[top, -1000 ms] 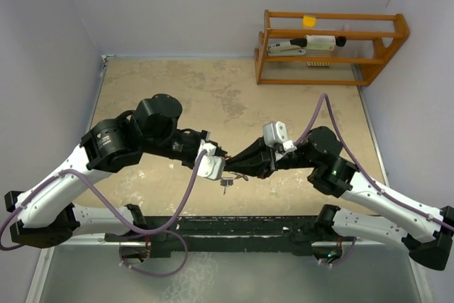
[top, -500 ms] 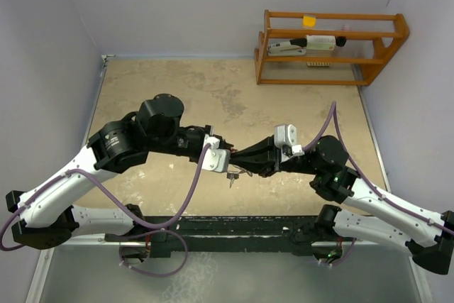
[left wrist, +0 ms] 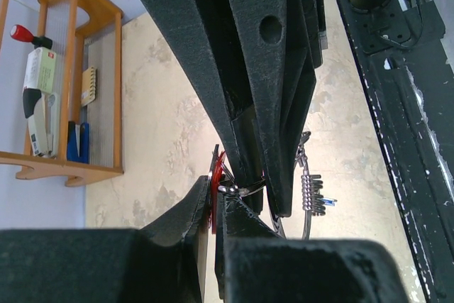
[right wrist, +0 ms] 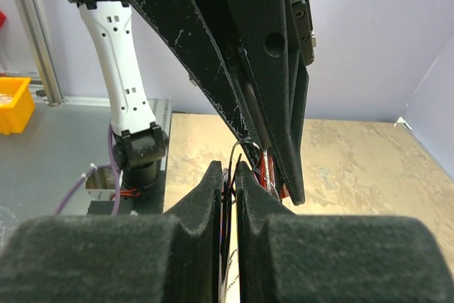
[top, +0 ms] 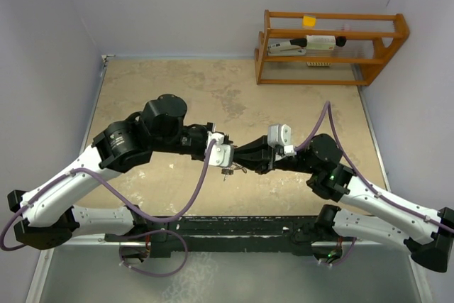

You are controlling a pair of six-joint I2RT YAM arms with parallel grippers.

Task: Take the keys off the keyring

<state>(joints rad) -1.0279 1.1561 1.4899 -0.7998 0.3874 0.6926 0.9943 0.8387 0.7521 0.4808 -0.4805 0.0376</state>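
My two grippers meet tip to tip above the middle of the table. My left gripper [top: 228, 162] is shut on the red-headed key [left wrist: 214, 175], pinched flat between its pads [left wrist: 215, 193]. My right gripper [top: 240, 164] is shut on the keyring; a thin wire loop [right wrist: 236, 148] sticks up from between its closed fingers [right wrist: 228, 179]. The red key also shows in the right wrist view [right wrist: 267, 175], beside the left fingers [right wrist: 213, 47]. Several plain silver keys [left wrist: 312, 193] hang bunched on the wire beyond the right fingers [left wrist: 262, 104], and they dangle in the top view [top: 225, 172]. A blue head barely shows.
A wooden rack [top: 330, 47] holding a few small items stands at the back right, and it also shows in the left wrist view [left wrist: 64, 104]. Grey walls close in the table. A black rail [top: 227, 228] runs along the near edge. A yellow bin [right wrist: 14, 104] sits off the table.
The joined grippers have shifted a little away from the near edge, carrying the dangling keys with them. Both grips have stayed shut.
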